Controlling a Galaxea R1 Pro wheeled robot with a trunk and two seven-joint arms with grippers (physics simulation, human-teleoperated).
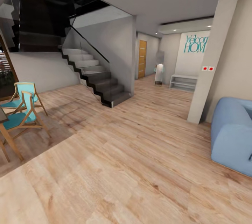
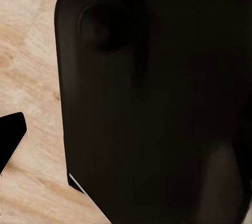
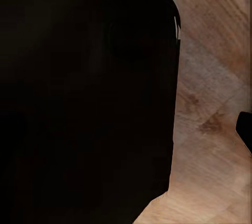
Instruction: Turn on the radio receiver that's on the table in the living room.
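The radio receiver and the low coffee table are out of view. The head view looks across a light wood floor [image 1: 133,161] in an open room with beige walls. One end of a big blue sofa [image 1: 232,136] stands at the right edge. In the left wrist view a large dark robot body part [image 2: 157,103] hangs over the floor, with a small black tip [image 2: 10,140] at the picture's edge. The right wrist view has the same kind of dark body part [image 3: 84,98] and a black tip [image 3: 244,129] over wood floor. Neither view shows how the jaws stand.
A dark staircase with a glass rail [image 1: 101,80] rises at middle left. Two teal wooden chairs [image 1: 22,112] stand at the left beside a table corner. A beige pillar [image 1: 215,52] stands just left of the sofa. A hallway with a wooden door [image 1: 142,59] and a white bench shelf [image 1: 183,82] lies ahead.
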